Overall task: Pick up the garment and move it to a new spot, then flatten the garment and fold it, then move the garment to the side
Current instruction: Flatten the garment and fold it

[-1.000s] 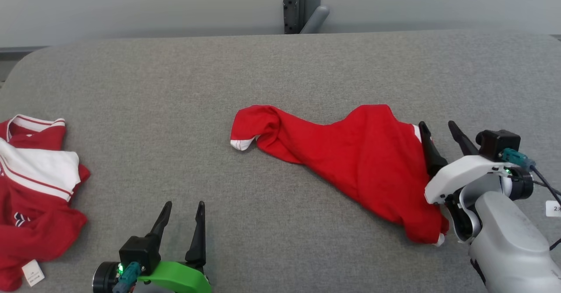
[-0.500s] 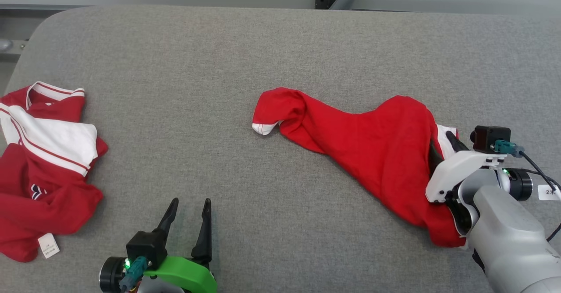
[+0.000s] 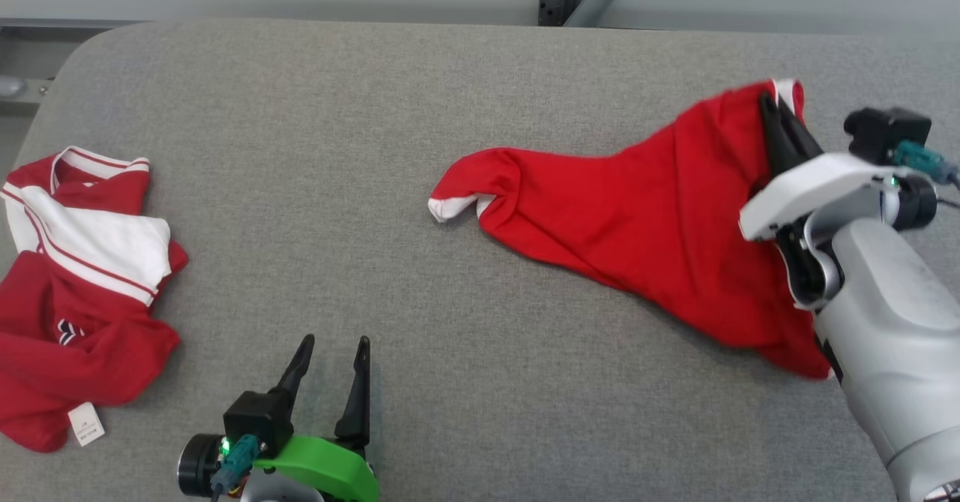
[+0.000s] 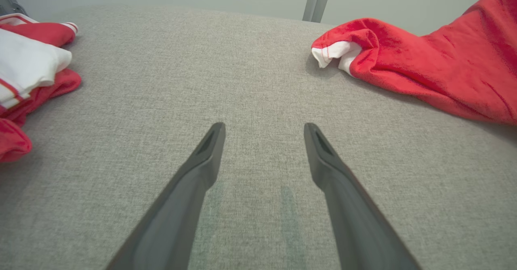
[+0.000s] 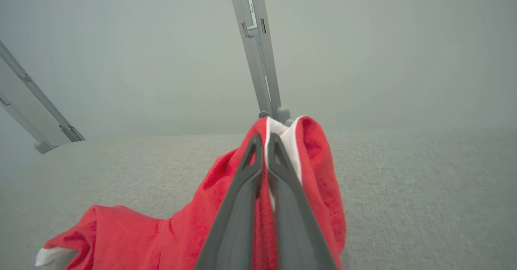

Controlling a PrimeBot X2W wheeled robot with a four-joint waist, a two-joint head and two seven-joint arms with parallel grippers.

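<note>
We grip the garment (image 3: 637, 224) — move barely begun.
Our right claw (image 5: 264, 137) pinches its trimmed edge above the worktop's (image 3: 300, 187) right side, the rest lying there; left claw (image 3: 335, 338) spread. Flattening, folding, shifting aside remain.

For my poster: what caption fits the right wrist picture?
Right gripper shut on a red garment, holding its white edge above the gray table.
</note>
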